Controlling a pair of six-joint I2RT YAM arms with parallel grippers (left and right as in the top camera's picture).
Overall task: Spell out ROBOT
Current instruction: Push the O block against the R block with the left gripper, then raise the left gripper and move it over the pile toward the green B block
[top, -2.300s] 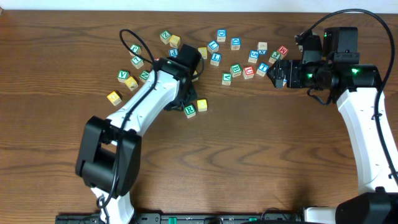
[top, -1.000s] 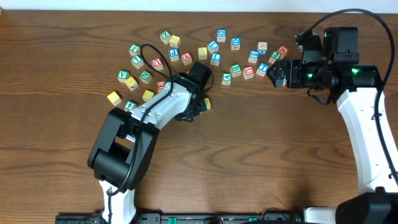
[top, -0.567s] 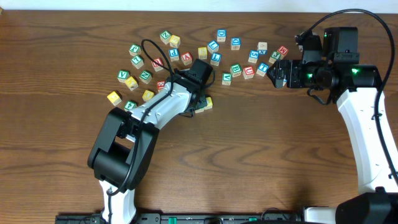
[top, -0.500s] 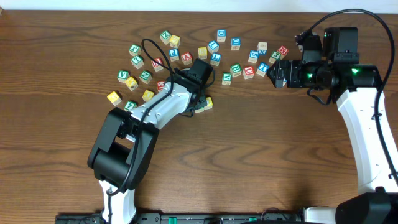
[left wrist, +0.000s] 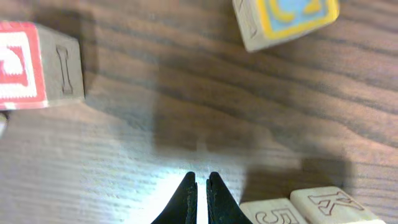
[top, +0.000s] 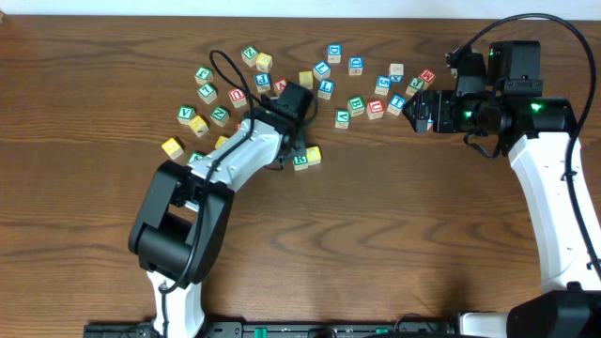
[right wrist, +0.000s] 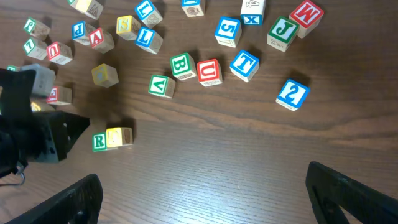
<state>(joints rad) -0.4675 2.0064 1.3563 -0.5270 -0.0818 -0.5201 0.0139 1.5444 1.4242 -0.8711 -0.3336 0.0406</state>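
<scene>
The R block [top: 300, 161] lies on bare table [top: 376, 244] just toward the near side of the scatter [top: 357, 89], green letter up. A yellow block [top: 314, 153] touches its right flank. We cannot read that block's face, so we cannot say whether it is meant as the next letter. We judge the pair sits apart from the others because open wood leaves room for a row to grow rightward. The left end effector [left wrist: 201, 179] hangs low over empty wood just beside the pair, its fingers pressed together with nothing between them, so R is free. Being so low, its camera catches only parts of a few blocks. The right end effector [right wrist: 202, 177] is held high over the right-hand cluster with its fingers spread wide and empty. From that height its camera takes in many letters at once, among them B [right wrist: 182, 66] and T [right wrist: 244, 65]. Both lie nearer the right arm, so we judge they would be its to fetch. We reckon the word is barely begun.
</scene>
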